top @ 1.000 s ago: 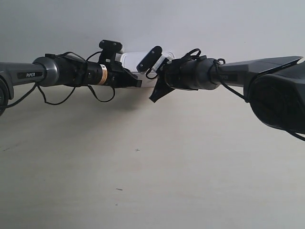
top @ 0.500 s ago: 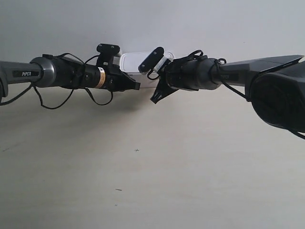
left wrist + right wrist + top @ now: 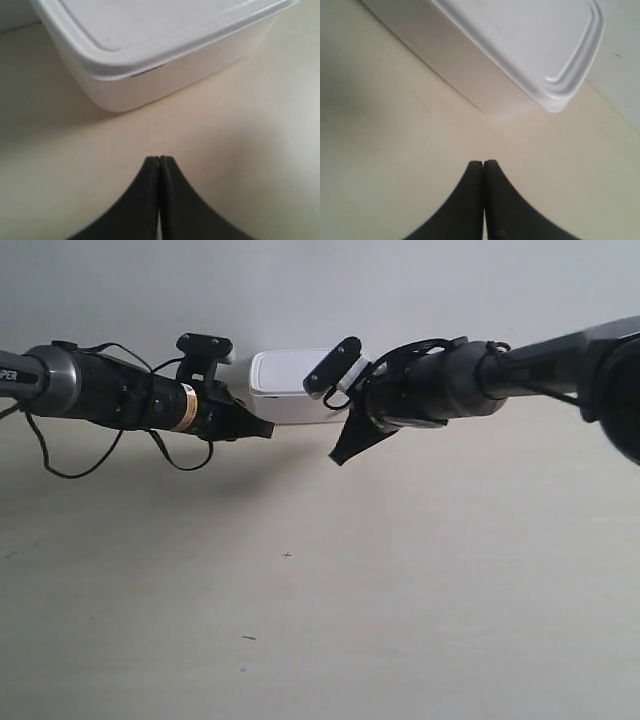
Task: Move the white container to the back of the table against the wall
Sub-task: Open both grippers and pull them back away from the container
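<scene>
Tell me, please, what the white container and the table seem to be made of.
The white container looks like plastic, smooth with a dull sheen: its moulded rounded corners and stepped lid rim suggest it. The table looks like pale wood or laminate with a matte finish. Faint grain shows, but which of the two is unclear.

Container point(image 3: 290, 390) sits on table point(image 3: 300, 590) at far back, right nxt to wall point(image 3: 320, 290).

Lab-like robot bench: bare pale table point(image 3: 300, 640), blank grey wall point(image 3: 420, 280), cabled robot arms point(image 3: 110, 400) point(image 3: 450, 390).
</scene>
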Tool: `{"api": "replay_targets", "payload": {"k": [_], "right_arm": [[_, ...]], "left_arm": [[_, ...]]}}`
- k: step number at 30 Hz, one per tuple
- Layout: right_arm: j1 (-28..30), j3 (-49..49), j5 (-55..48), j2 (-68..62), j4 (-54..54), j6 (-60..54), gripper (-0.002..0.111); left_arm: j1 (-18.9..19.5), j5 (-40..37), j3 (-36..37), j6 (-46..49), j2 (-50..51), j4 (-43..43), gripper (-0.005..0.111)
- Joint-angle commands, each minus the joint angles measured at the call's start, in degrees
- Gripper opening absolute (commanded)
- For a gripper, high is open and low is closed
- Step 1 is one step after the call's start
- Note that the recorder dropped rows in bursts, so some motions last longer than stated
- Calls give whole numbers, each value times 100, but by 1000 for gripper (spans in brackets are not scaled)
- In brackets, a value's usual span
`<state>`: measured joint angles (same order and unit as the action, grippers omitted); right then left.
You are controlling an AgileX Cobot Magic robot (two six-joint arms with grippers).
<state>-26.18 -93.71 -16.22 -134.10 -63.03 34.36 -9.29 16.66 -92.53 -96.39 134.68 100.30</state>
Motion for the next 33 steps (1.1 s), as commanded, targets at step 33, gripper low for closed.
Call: {"api": "replay_targets", "payload": {"k": [33], "right_arm": [[18, 6037, 2104, 8045, 68, 3778, 0]], "left_arm": [[-1831, -885, 5474, 2584, -6656, -4709, 0]]}}
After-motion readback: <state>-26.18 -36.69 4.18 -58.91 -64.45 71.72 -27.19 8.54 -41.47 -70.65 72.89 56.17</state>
